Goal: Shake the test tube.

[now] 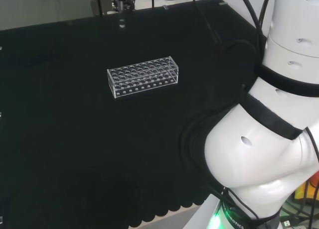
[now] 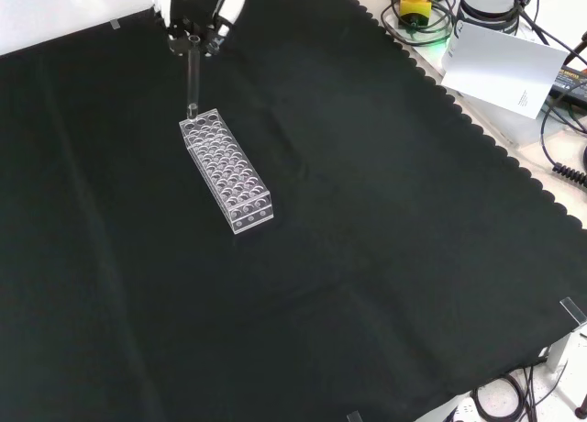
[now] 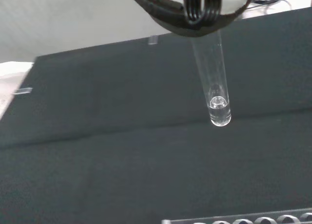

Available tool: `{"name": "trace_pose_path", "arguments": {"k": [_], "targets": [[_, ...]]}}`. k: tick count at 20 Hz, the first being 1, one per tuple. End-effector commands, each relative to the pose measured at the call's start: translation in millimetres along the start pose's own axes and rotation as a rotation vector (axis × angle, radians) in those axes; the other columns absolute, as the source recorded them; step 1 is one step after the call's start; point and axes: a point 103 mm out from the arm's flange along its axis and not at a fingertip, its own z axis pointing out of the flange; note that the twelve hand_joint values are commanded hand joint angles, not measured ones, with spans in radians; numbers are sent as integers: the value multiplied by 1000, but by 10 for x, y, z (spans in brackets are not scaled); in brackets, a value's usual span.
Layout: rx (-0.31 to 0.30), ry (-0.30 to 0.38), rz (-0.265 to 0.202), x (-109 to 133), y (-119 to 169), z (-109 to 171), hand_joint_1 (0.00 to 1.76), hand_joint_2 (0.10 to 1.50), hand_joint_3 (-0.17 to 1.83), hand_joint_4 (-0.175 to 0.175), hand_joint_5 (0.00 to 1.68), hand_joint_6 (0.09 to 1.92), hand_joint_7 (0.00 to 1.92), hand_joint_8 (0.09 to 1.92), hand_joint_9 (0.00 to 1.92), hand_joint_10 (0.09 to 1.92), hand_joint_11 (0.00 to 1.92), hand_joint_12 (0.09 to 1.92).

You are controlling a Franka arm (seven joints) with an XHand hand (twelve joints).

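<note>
In the front view the hand (image 2: 197, 18) reaches in at the top edge, its fingers pinched around the upper end of a clear test tube (image 2: 193, 78). The tube hangs upright, its rounded bottom just above the far end of a clear plastic rack (image 2: 227, 170) that sits on the black cloth (image 2: 367, 257). The wrist view shows the tube (image 3: 212, 83) close up, with a little clear liquid in its tip. In the head view the rack (image 1: 143, 76) is near the middle of the cloth.
</note>
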Motion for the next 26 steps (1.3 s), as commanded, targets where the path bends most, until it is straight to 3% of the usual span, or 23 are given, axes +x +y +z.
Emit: {"name": "trace_pose_path", "arguments": {"k": [1, 6, 9, 12, 17, 22, 26], "targets": [[13, -93, 190, -911, -78, -41, 1414, 1006, 0, -175, 1228, 267, 1241, 921, 1171, 681, 1082, 1069], [-2, -130, 378, -1665, -178, -195, 1414, 1006, 0, -175, 1229, 264, 1242, 920, 1171, 680, 1083, 1069], [-26, -153, 454, -2004, -237, -344, 1414, 1005, 0, -175, 1230, 263, 1242, 920, 1172, 679, 1083, 1069], [-53, -153, 498, -2180, -257, -483, 1414, 1005, 0, -175, 1231, 261, 1242, 919, 1172, 679, 1083, 1069], [-63, -130, 477, -2090, -210, -493, 1415, 1005, 0, -175, 1232, 258, 1243, 919, 1172, 678, 1083, 1068], [-45, -100, 383, -1701, -120, -326, 1415, 1005, 0, -175, 1234, 255, 1243, 918, 1172, 678, 1083, 1068], [-26, -37, 303, -1288, -32, -190, 1415, 1005, 0, -175, 1235, 253, 1243, 918, 1172, 677, 1083, 1068]]}}
